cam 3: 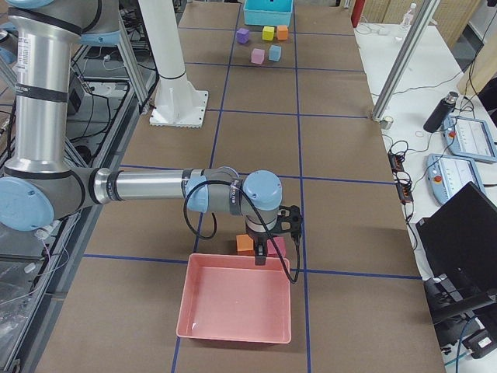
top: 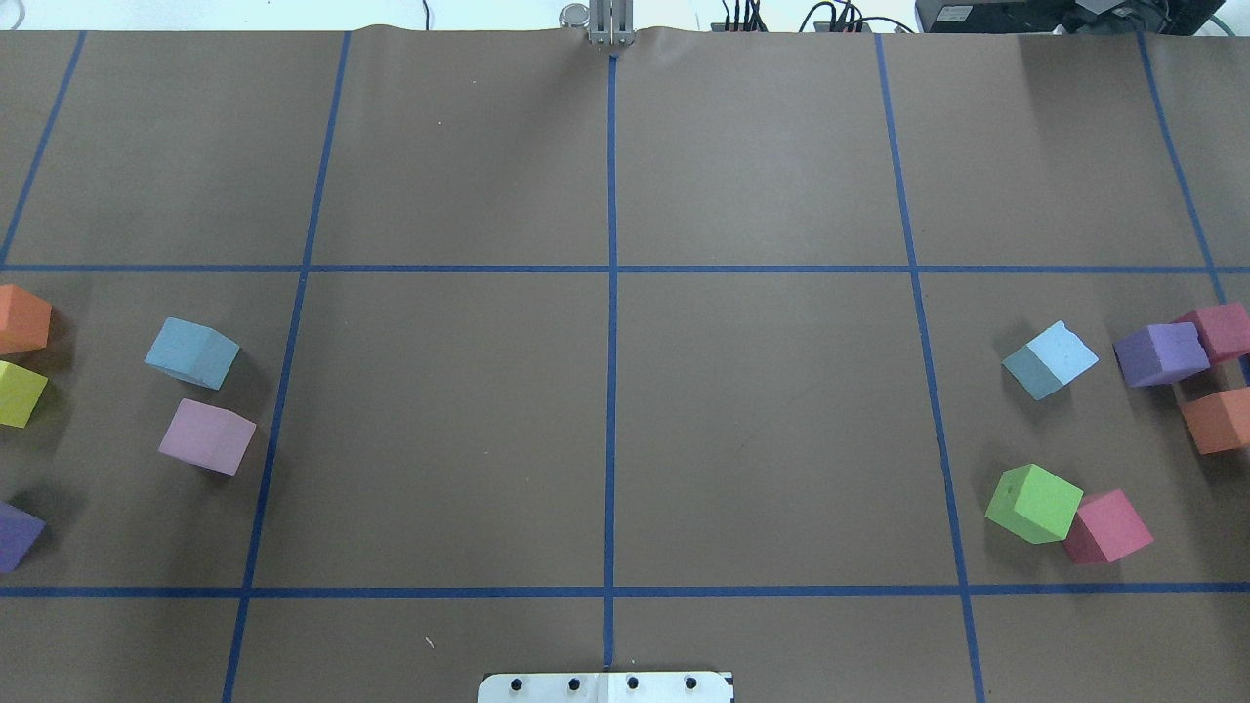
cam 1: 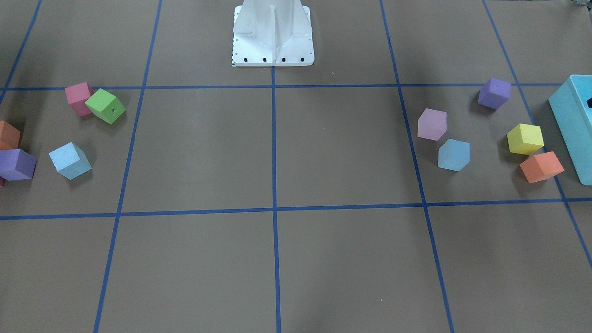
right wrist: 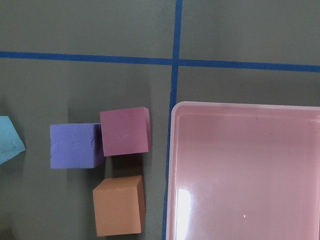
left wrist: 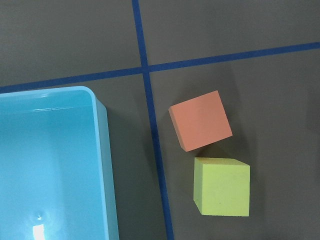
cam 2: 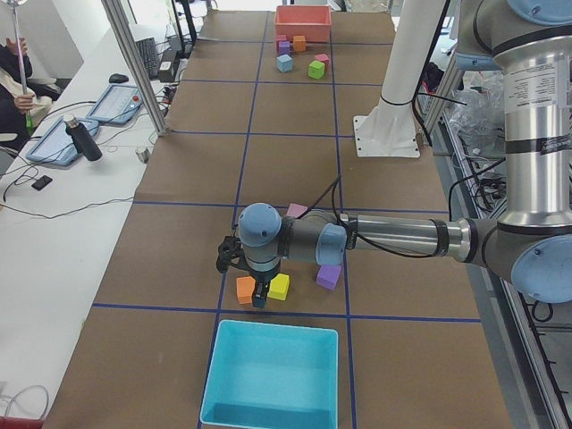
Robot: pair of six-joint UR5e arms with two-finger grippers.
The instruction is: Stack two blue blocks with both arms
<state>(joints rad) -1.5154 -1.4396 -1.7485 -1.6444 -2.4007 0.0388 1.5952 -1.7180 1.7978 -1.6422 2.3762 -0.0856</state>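
Two pale blue blocks lie far apart on the brown table. One blue block (top: 192,352) (cam 1: 454,155) rests on my left side beside a pale pink cube (top: 207,436). The other blue block (top: 1050,360) (cam 1: 70,160) (right wrist: 7,147) rests on my right side near a purple cube (top: 1160,353). My left gripper (cam 2: 259,301) hangs over the orange cube (left wrist: 200,127) and yellow cube (left wrist: 222,186), away from its blue block. My right gripper (cam 3: 260,259) hangs over the cubes beside the pink tray. I cannot tell whether either gripper is open or shut.
A turquoise box (cam 2: 268,416) (left wrist: 102,150) stands at the left end and a pink tray (cam 3: 233,337) (right wrist: 240,105) at the right end. The white pedestal (cam 1: 273,32) rises at the robot's side. Green (top: 1033,503), magenta (top: 1107,527) and orange (top: 1218,420) cubes lie on the right.
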